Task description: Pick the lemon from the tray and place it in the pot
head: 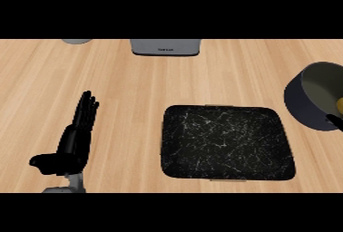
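Observation:
The black marbled tray (pixel 227 142) lies flat on the wooden counter, right of centre, with nothing on it. A dark pot (pixel 305 102) with a dark grey inside stands at the right edge, partly cut off. A sliver of the yellow lemon (pixel 340 105) shows inside the pot's opening, right at the picture's edge. Just below it a small black part of my right hand (pixel 334 121) comes over the pot's rim; the rest is out of view. My left hand (pixel 74 138) rests open on the left, fingers straight and pointing away, well clear of the tray.
A grey box-shaped appliance (pixel 165 46) stands at the back centre. A small grey object (pixel 78 41) sits at the back left, mostly cut off. Bare wooden counter lies between my left hand and the tray.

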Action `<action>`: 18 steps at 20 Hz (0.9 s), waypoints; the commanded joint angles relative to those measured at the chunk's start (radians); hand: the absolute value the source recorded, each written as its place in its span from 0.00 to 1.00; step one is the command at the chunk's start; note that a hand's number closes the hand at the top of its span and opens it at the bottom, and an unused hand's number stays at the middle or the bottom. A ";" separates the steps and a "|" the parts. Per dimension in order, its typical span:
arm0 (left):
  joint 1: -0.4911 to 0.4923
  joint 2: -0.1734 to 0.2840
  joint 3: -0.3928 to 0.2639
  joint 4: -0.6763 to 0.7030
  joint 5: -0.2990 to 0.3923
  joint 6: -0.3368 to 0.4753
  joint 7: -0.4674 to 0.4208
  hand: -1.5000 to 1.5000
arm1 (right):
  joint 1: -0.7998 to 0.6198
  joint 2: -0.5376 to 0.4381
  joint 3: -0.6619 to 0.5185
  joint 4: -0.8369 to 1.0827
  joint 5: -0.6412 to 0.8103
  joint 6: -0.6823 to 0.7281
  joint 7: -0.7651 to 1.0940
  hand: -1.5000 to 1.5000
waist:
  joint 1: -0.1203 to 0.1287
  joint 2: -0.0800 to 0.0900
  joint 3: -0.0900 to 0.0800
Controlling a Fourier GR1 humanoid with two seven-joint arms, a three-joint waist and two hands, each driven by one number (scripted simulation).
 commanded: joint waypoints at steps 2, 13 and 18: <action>0.013 -0.004 -0.003 -0.002 0.001 0.000 0.005 0.50 | -0.044 0.099 -0.133 0.023 -0.219 -0.079 -0.175 0.00 | -0.002 0.011 0.028; 0.019 -0.034 -0.019 0.007 -0.009 0.010 -0.031 0.50 | -0.084 -0.123 -0.373 0.394 -0.508 0.017 -0.404 0.00 | 0.009 0.017 0.026; -0.009 0.001 0.036 0.035 0.015 -0.009 -0.036 0.50 | -0.032 -0.206 -0.413 0.504 -0.583 0.064 -0.540 0.00 | 0.004 0.017 0.025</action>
